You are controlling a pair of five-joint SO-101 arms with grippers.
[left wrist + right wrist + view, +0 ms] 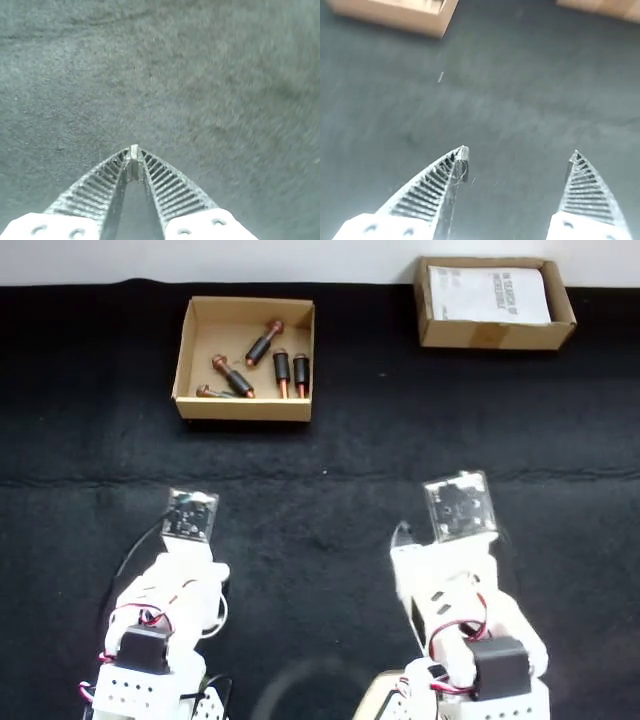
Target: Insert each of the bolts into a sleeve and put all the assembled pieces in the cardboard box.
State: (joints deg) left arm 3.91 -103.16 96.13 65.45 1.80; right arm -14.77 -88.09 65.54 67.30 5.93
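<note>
Counter: covered with black cloth.
Right arm: at the near edge, beside the left arm.
Cardboard box: on the far side, well apart from both arms.
Second box: far right, with a printed sheet inside.
Right end effector: fingers spread wide above the cloth (a box corner lies beyond).
Left end effector: fingers pressed together, tips meeting.
Bolts in sleeves: five, all lying inside the cardboard box.

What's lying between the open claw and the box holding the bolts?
Only black cloth, in the right wrist view, between right gripper and cardboard box.
</note>
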